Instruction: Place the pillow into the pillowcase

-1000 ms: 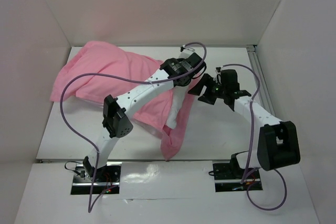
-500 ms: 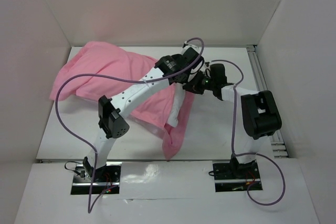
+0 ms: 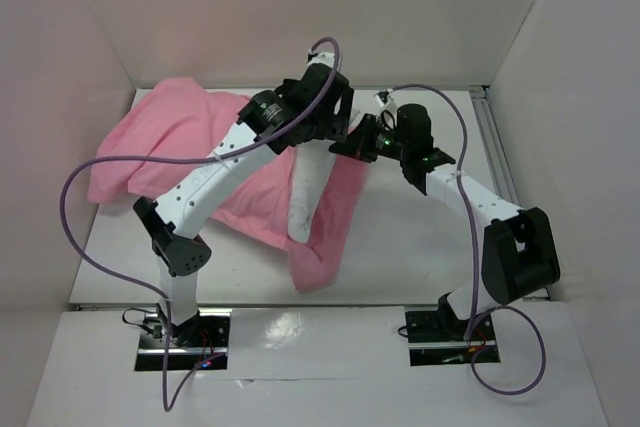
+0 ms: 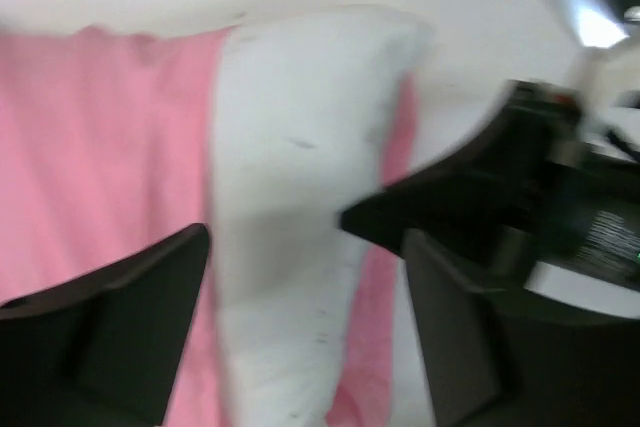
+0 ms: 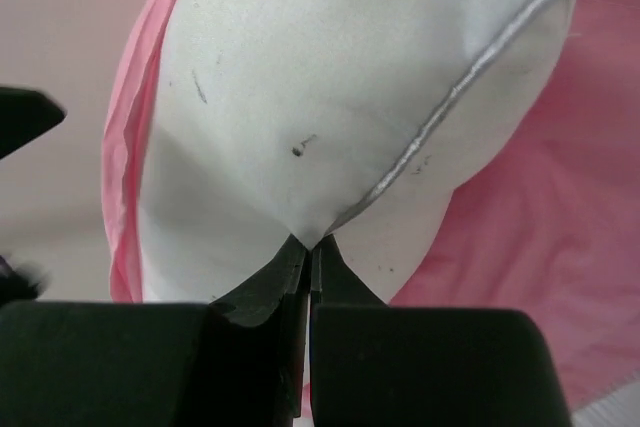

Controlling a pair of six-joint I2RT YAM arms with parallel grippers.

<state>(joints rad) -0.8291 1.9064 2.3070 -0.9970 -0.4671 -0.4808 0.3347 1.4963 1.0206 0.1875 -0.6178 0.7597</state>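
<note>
The white pillow (image 3: 304,193) sticks partly out of the pink pillowcase (image 3: 170,142), which lies across the table's back left. My right gripper (image 5: 309,245) is shut on a pinch of the pillow (image 5: 340,77) at its exposed end, next to the seam, with the pillowcase (image 5: 570,217) behind it. In the top view the right gripper (image 3: 348,144) is at that far end of the pillow. My left gripper (image 4: 305,242) hovers just above the pillow (image 4: 290,177), jaws wide apart and holding nothing. In the top view the left gripper (image 3: 330,133) is close beside the right one.
White walls close in the table (image 3: 420,237) at the back and both sides. A metal rail (image 3: 497,152) runs along the right edge. A loose fold of pillowcase (image 3: 322,252) trails towards the front edge. Purple cables loop off both arms.
The right gripper has moved in and shut on the pillow's end. The left gripper has opened and drawn back-left as its arm straightened. Pillow and pillowcase have shifted slightly left.
</note>
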